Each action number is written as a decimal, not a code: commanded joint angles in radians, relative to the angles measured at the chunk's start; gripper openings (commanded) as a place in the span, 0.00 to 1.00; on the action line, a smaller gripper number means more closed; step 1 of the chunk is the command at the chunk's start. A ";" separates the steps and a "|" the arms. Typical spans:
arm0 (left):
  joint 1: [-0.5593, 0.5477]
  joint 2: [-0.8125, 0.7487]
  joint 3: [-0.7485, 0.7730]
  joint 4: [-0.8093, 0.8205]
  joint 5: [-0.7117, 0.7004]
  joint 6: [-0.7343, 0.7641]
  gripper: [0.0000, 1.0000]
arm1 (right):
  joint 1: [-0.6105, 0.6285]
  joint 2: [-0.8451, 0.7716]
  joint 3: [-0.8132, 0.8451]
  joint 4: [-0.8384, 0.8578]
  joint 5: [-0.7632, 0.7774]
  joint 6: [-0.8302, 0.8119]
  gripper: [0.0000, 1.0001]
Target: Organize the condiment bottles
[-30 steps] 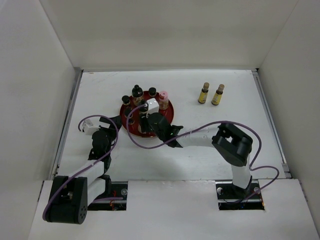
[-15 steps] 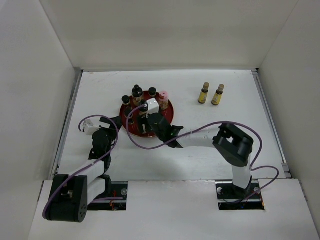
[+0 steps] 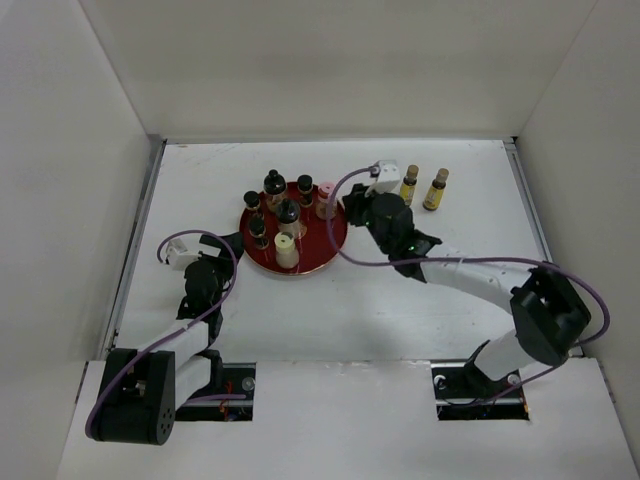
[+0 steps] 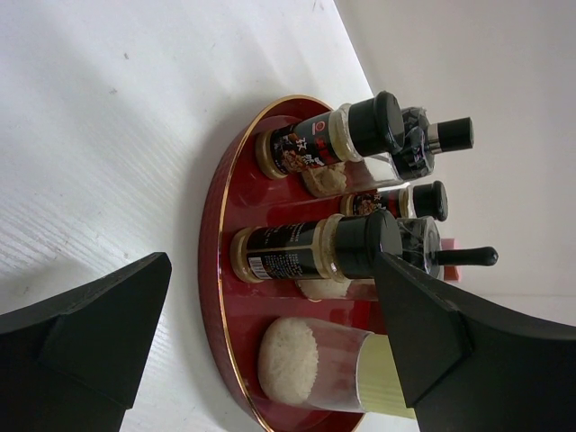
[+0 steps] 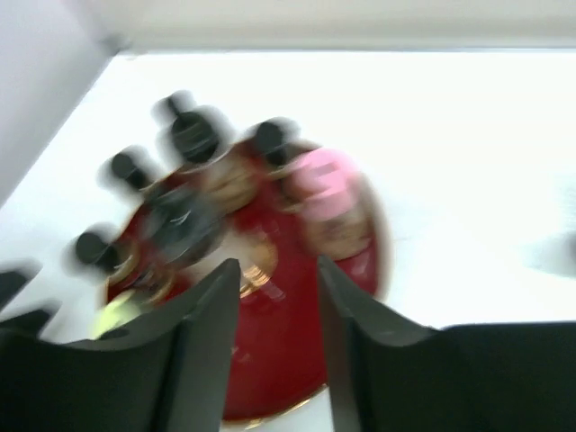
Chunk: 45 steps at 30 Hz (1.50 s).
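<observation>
Left end effector (image 4: 272,265) open; right end effector (image 5: 277,270) open (blurred), beside tray (image 3: 318,252) rim.

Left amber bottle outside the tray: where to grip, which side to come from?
Probably take the left amber bottle by its body just under the gold cap, coming down from above and pinching near-to-far. It stands upright, and the second amber bottle stands close on its right, so a sideways pinch looks cramped.

tray (image 3: 318,252): round, red, gold-rimmed, lying left of centre
surface (image 3: 400,310): white, flat
walls (image 3: 330,70): plain white, enclosing three sides
</observation>
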 commanded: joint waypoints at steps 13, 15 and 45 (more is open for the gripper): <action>0.007 -0.015 0.011 0.050 0.008 0.004 1.00 | -0.472 0.160 0.228 -0.230 -0.003 0.014 0.66; 0.001 -0.010 0.014 0.049 0.001 0.009 1.00 | -0.483 0.186 0.253 -0.237 0.010 -0.002 0.68; 0.009 -0.001 0.014 0.055 0.002 0.011 1.00 | -0.499 0.185 0.327 -0.276 0.046 -0.048 0.28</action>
